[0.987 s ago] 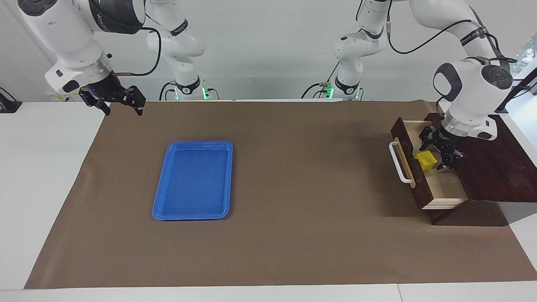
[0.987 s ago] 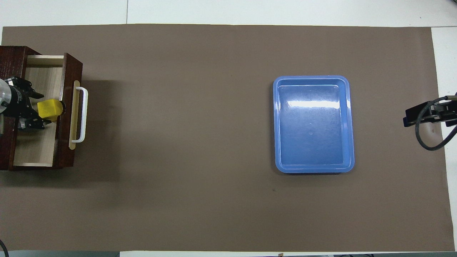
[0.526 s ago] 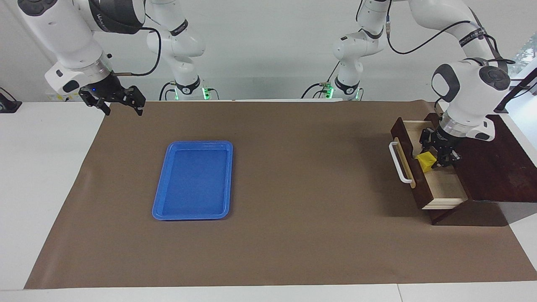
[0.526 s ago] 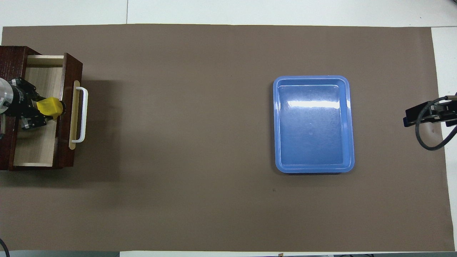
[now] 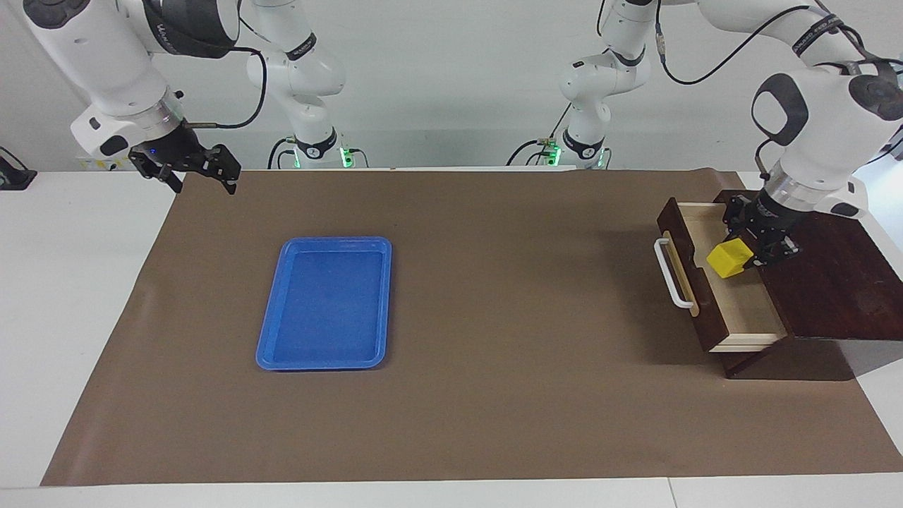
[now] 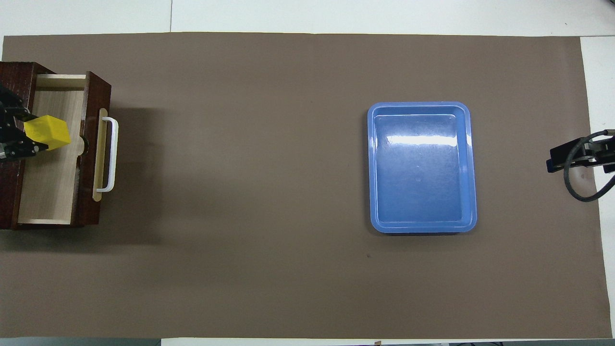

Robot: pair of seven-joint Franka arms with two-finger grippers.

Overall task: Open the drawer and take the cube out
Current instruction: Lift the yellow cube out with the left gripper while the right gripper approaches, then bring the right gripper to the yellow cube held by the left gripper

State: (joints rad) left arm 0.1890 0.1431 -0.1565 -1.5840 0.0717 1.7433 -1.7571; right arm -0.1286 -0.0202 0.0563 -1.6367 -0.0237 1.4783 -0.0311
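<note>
The dark wooden drawer [image 5: 695, 296] [image 6: 91, 154] stands pulled open at the left arm's end of the table, its pale inside bare and its white handle [image 5: 671, 282] facing the table's middle. My left gripper [image 5: 749, 254] [image 6: 21, 137] is shut on the yellow cube [image 5: 729, 257] [image 6: 46, 132] and holds it up in the air over the open drawer. My right gripper [image 5: 200, 176] waits open over the table's edge at the right arm's end; only part of it shows in the overhead view [image 6: 574, 154].
A blue plastic tray [image 5: 326, 303] [image 6: 422, 167] lies on the brown mat toward the right arm's end. The dark wooden box [image 5: 839, 282] holding the drawer sits at the mat's edge at the left arm's end.
My left gripper closed on the cube inside the drawer and has lifted it up out of the drawer. The right arm has barely moved.
</note>
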